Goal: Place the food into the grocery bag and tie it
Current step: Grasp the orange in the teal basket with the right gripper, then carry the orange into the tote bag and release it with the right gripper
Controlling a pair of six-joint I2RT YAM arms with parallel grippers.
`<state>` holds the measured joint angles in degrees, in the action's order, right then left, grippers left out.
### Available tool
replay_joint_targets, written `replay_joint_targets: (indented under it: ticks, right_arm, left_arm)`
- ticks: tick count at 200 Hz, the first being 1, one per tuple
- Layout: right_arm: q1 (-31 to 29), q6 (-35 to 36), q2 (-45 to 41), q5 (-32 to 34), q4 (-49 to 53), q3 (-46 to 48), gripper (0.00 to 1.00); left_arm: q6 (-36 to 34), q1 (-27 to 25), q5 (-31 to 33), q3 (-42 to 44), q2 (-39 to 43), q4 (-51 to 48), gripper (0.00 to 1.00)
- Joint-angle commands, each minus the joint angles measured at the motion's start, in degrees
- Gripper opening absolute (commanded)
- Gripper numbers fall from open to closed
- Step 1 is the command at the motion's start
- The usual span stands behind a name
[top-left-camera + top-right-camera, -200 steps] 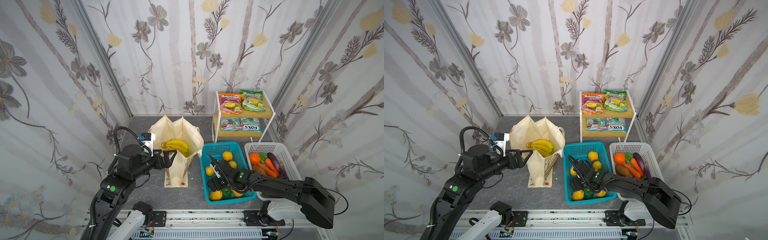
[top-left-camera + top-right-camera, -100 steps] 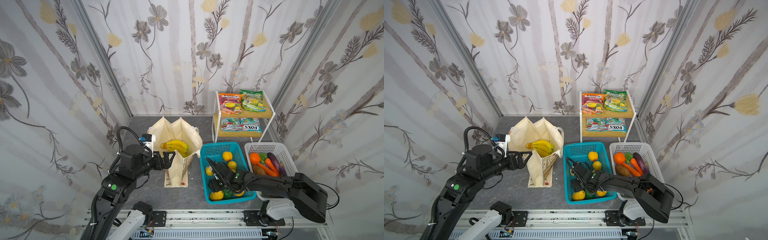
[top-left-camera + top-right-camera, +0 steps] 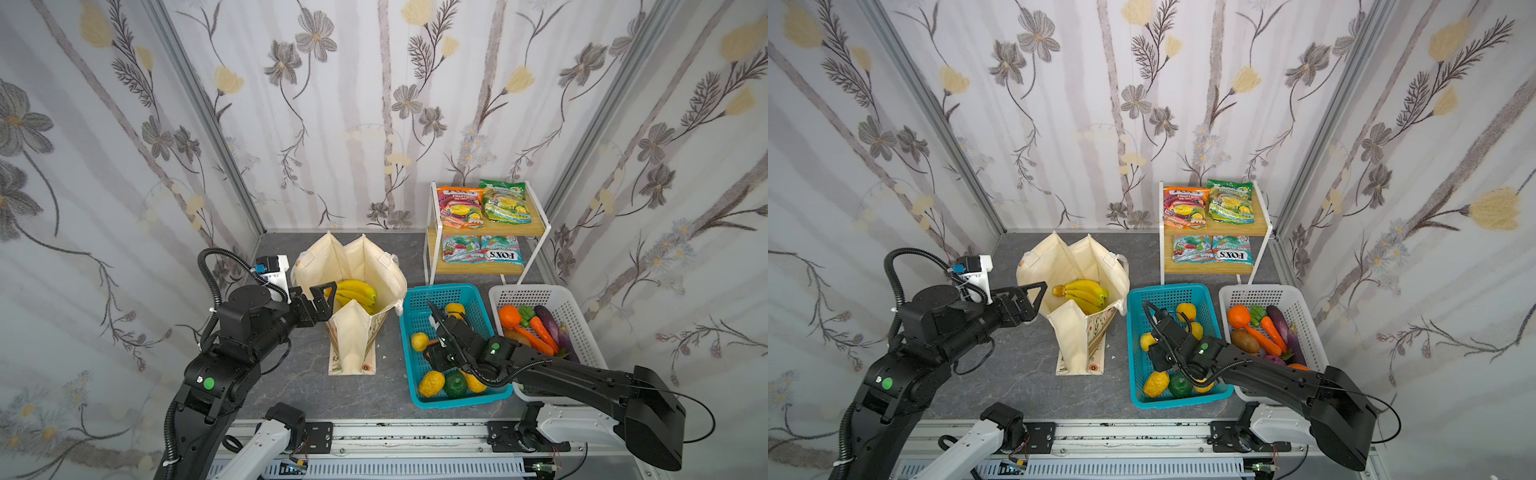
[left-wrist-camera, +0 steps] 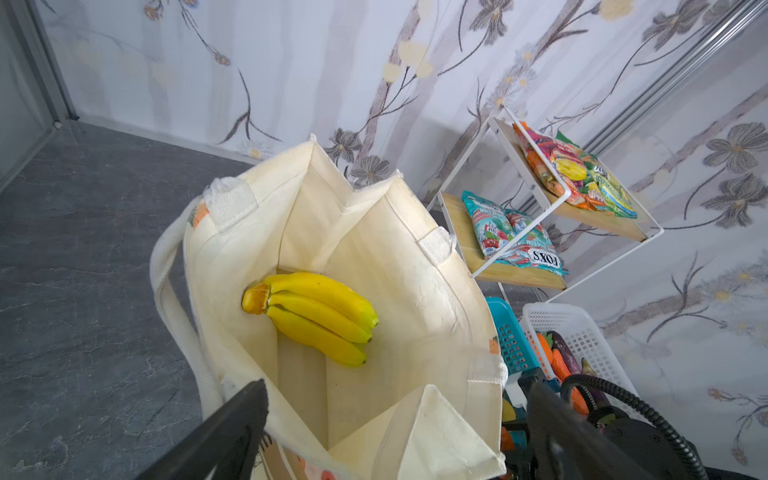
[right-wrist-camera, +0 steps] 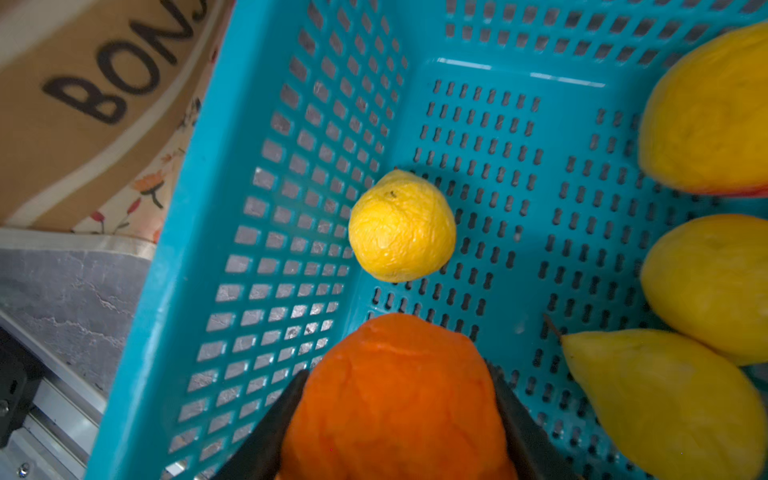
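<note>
Two arms work on the grey counter (image 3: 291, 374). The right gripper (image 5: 397, 374) is down inside the blue basket (image 3: 440, 291), its jaws pressed against both sides of the small orange tangerine (image 5: 390, 415). Whether the fruit is off the basket floor, I cannot tell. The small yellow lemon (image 5: 402, 226) lies on the floor of the same basket just beyond the tangerine, close to the wall that faces the grocery bag (image 3: 365, 257).

The bag stands open on the counter just beside the blue basket. The yellow banana bunch (image 4: 316, 316) lies inside it. The left gripper (image 3: 323, 301) hovers at the bag's rim on the side away from the baskets, jaws spread wide and holding nothing. In the left wrist view, the near edge of the bag shows between them.

Both candy packets – the orange-red one (image 3: 459, 206) and the green one (image 3: 505, 200) – lie side by side on the top board of the white-framed shelf (image 3: 536, 226) behind the baskets, well apart from either gripper.
</note>
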<state>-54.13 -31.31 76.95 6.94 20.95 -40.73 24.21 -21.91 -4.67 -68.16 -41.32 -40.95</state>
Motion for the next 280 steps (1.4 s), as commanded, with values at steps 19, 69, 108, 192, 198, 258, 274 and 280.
replay_joint_targets:
  ticks: [19,69,108,192,198,258,274,280]
  right_arm:
    - [4.1,6.3,-4.3,5.4,3.8,-9.4,0.56]
    - [5.1,15.9,1.6,5.8,5.9,-33.3,0.58]
    - [3.4,20.2,14.8,1.4,8.4,-51.6,0.58]
    - [-0.2,20.9,42.3,-13.5,10.7,-73.9,0.54]
    - [-0.6,20.9,43.3,-13.5,10.8,-74.1,0.54]
    - [-2.0,20.6,49.8,-17.3,14.6,-72.9,0.54]
    - [-2.0,20.6,51.7,-18.0,14.1,-72.6,0.53]
    - [-2.0,20.5,52.4,-17.8,14.0,-72.6,0.53]
  left_arm:
    - [-0.7,0.0,5.8,-2.3,-3.4,3.7,1.00]
    - [-4.9,0.0,22.9,-4.8,-8.6,3.3,1.00]
    - [-6.5,0.2,30.8,-1.1,-12.8,3.7,1.00]
    - [-4.5,5.5,24.0,7.0,-13.8,12.0,0.86]
    - [-4.3,6.6,22.3,8.0,-13.6,13.1,0.83]
    - [-0.1,10.3,8.6,13.5,-15.6,20.4,0.59]
    - [0.5,10.4,8.5,13.6,-16.0,21.0,0.30]
    - [0.8,10.4,8.6,13.6,-16.0,21.1,0.20]
